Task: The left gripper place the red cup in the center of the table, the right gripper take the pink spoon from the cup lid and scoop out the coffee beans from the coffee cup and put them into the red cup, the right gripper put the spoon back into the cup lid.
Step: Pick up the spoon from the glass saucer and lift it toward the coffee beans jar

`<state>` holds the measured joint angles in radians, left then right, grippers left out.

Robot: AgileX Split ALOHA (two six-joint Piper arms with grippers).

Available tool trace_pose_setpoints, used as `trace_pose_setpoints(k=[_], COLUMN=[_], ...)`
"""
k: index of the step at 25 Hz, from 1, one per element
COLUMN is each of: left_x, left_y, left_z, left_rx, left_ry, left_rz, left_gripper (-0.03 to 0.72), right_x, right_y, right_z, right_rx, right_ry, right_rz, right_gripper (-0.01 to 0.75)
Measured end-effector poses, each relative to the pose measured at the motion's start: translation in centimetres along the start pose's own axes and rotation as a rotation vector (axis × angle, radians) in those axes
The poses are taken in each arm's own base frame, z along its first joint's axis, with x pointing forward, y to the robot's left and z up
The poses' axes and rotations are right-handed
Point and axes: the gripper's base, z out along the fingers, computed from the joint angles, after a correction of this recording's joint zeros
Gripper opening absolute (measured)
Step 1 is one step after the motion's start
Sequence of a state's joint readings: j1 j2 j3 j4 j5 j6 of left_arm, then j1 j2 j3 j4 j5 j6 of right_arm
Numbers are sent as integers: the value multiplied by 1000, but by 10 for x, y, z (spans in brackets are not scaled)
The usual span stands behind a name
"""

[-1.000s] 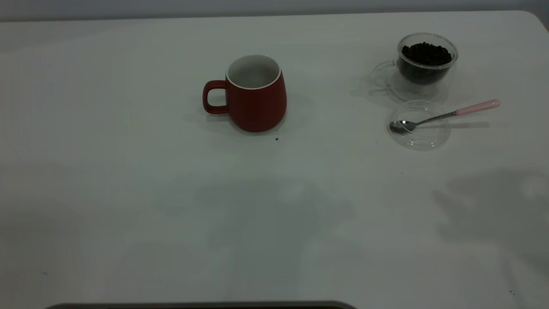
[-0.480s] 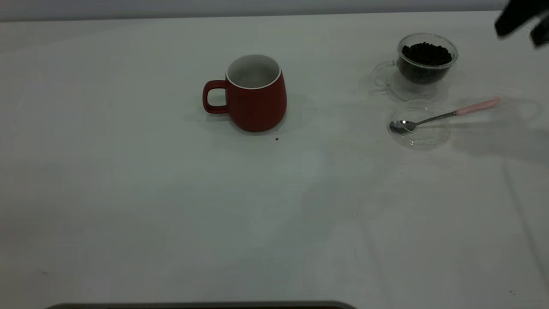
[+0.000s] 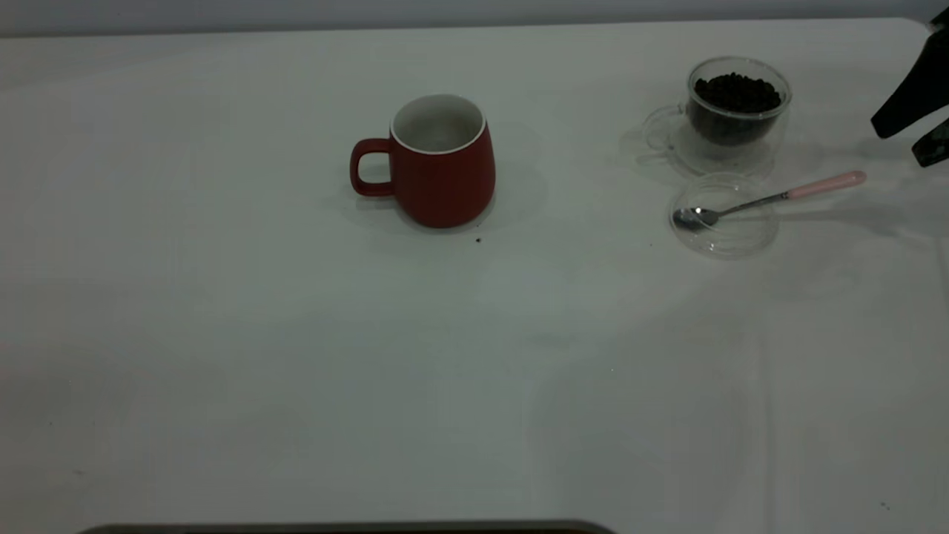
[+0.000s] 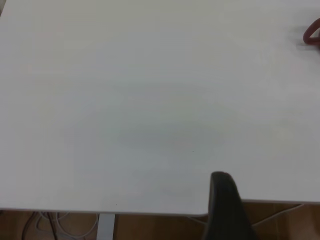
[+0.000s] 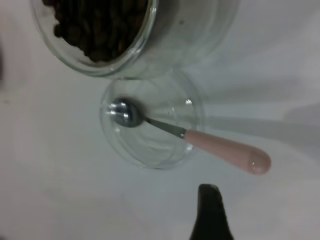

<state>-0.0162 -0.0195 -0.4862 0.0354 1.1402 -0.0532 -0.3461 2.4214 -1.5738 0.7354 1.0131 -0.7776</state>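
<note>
Grey wall behind table's far edge. Dark curved strip along near edge; I cannot tell what. Few dark specks on top: one mid-table, one toward right edge, one by near right corner. My left wrist view: brown floor past table edge, pale cables, grey leg under edge.

red cup: upright, mid-tabletop, handle left | coffee cup: holds coffee beans | pink spoon: bowl in cup lid, handle overhanging
</note>
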Motion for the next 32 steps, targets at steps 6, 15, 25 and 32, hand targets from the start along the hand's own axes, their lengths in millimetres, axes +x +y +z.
trace_pose_setpoints(k=[6, 15, 25, 32], left_x=[0, 0, 0, 0], left_y=[0, 0, 0, 0], left_z=[0, 0, 0, 0], left_rx=[0, 0, 0, 0], left_ry=[0, 0, 0, 0], left_rz=[0, 0, 0, 0], left_gripper=[505, 505, 505, 505], right_x=[0, 8, 12, 18], right_y=[-7, -21, -25, -28], right_z=[10, 37, 53, 65], right_rx=[-124, -158, -232, -266], right_ry=[6, 29, 19, 43], right_rz=[-20, -15, 15, 18], right_gripper=[589, 589, 589, 589])
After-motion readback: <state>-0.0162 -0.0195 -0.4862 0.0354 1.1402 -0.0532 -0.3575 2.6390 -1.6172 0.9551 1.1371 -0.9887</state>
